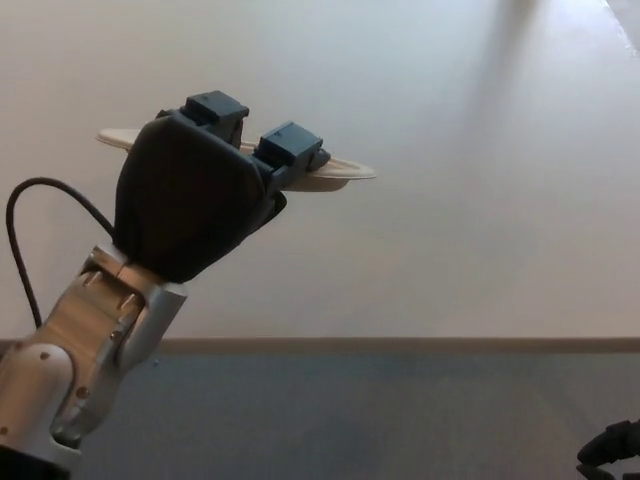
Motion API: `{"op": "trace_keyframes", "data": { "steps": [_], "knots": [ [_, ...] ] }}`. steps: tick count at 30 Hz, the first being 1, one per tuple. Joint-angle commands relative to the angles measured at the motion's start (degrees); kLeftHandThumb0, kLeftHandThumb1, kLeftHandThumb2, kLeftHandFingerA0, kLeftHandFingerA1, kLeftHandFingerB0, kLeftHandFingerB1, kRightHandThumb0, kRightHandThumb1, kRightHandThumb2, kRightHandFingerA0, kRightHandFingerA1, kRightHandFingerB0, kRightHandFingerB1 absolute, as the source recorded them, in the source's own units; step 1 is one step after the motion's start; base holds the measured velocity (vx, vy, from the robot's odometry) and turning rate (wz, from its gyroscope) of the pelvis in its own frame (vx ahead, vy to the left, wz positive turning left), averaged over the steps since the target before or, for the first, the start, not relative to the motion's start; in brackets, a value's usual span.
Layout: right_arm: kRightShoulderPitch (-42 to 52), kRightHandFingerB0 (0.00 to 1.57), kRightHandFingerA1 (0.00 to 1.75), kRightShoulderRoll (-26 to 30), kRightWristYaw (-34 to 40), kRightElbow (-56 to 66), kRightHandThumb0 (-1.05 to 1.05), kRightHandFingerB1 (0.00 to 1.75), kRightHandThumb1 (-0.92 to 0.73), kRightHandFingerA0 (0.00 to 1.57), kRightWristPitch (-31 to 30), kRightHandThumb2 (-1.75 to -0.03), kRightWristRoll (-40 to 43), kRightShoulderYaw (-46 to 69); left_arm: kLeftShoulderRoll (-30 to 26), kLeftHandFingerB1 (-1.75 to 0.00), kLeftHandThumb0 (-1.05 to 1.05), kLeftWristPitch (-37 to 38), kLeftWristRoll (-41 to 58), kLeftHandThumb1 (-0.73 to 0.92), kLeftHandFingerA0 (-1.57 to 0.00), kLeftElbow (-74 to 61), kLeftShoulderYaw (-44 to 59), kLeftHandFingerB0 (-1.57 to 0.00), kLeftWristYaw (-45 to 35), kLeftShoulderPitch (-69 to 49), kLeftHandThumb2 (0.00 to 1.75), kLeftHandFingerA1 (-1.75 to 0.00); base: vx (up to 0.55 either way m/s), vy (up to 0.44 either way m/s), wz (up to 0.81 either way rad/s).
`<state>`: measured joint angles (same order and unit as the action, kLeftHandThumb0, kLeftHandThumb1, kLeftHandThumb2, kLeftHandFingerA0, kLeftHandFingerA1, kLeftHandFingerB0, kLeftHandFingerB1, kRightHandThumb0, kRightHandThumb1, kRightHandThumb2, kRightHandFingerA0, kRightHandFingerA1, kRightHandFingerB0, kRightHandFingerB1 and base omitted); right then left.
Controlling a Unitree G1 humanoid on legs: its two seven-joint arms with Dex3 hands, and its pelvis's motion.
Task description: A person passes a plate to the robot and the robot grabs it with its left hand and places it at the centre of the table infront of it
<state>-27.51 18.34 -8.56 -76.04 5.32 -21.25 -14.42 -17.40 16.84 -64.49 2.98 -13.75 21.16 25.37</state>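
Holding plate [340,176] in left robot hand [200,195], fingers clamped on its rim, lifted edge-on above bench [470,220]. Handover judged complete. Remaining: lower, set at bench centre, release. Right robot hand [610,455]: state indiscernible.

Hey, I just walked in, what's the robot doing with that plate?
The robot's left hand is holding a pale plate by its rim, fingers over the top edge. The plate is lifted above the light table and seen almost edge-on, steeply tilted. No person's hand is on it, so the robot carries it alone. It has not yet been set down. Of the right hand, only a dark bit shows at the lower right corner.
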Motion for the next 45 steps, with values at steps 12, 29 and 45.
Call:
{"op": "trace_keyframes", "data": {
  "steps": [12,29,45],
  "knots": [
    [-1.28,0.43,0.62,0.27,0.76,0.11,-0.71,0.5,-0.82,0.56,0.48,-0.64,-1.0,-0.23,3.16,-0.57,-0.24,-1.92,0.5,0.62,-0.93,33.86,-9.91,-0.74,7.16,17.1,0.6,-1.34,0.0,0.0,0.0],
    [-2.11,0.43,0.63,0.07,1.23,0.81,-0.7,0.5,-0.81,0.59,1.41,-0.65,-1.45,-1.19,5.35,-0.37,-0.32,-7.47,4.78,0.68,-0.63,43.32,-15.88,-0.51,-3.6,19.65,0.6,-0.73,0.0,0.0,0.0],
    [-2.68,0.41,0.63,0.26,0.55,0.73,-0.72,0.5,-0.82,0.56,1.28,-0.65,-1.01,-0.79,6.18,0.0,-1.05,-17.76,19.23,0.72,0.0,31.37,-7.1,0.0,-31.61,19.05,0.63,-0.05,0.0,0.0,0.0]
  ]
}}
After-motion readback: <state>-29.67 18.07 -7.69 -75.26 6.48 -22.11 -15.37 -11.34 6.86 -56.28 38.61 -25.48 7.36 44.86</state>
